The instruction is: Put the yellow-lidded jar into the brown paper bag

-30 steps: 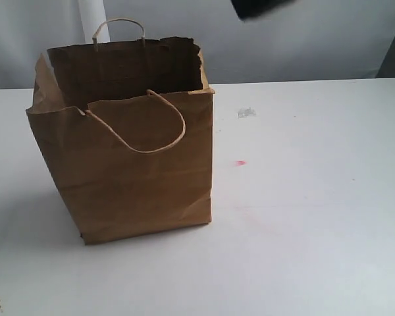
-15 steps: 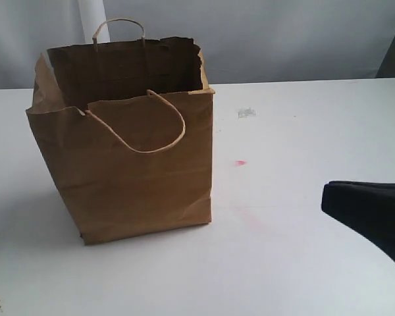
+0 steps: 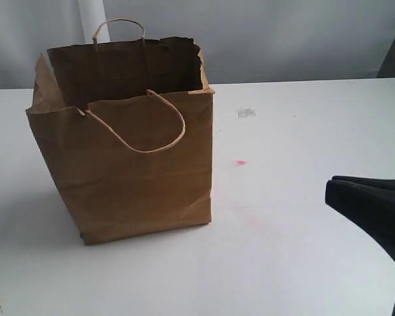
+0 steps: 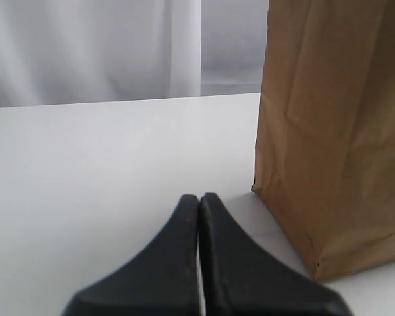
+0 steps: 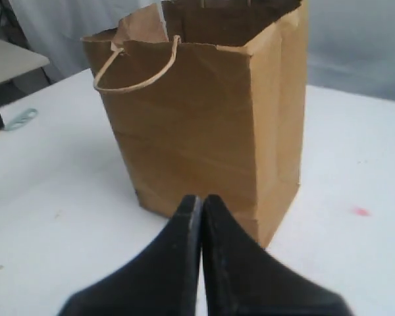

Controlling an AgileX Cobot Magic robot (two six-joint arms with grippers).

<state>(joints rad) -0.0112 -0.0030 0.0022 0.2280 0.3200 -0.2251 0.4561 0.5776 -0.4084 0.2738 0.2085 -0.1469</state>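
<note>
The left gripper is held well above the white table, off to the left of the brown paper bag, its two black fingers pressed together with nothing between them. The bag stands upright and open on the table, its top edge ragged; the rear cord handle stands up, while the front handle droops down the bag's front wall. The yellow-lidded jar shows in no view, and the bag's inside is too dark to tell whether it lies there. A small pink mark sits on the table just right of the bag, with a grey smudge behind it. Farther right of the bag, well apart from it, the right gripper points toward it, fingers closed together and empty
</note>
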